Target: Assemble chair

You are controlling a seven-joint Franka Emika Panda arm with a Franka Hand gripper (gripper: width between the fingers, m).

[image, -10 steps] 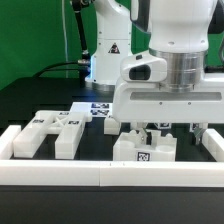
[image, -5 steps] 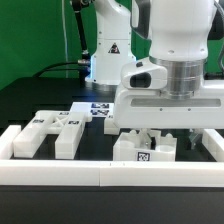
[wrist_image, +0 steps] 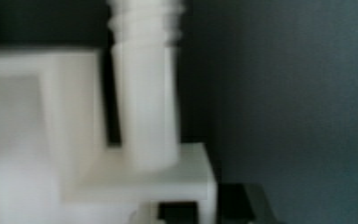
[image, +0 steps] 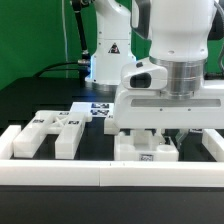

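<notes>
1. The gripper [image: 160, 137] hangs low at the exterior view's right, jaws closed over a white chair block [image: 143, 152]; a grip cannot be told.
2. The block lies just behind the front rail [image: 60, 172], long side along it.
3. A forked chair part [image: 55, 130] lies well apart, prongs toward the rail.
4. The blurred wrist view shows a white post [wrist_image: 146, 90].

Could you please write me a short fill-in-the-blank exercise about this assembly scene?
1. The gripper sits low over a white chair part, and its jaws are ___.
2. A second chair part lies toward the exterior view's ___.
3. The table is coloured ___.
Missing words: shut; left; black.
</notes>
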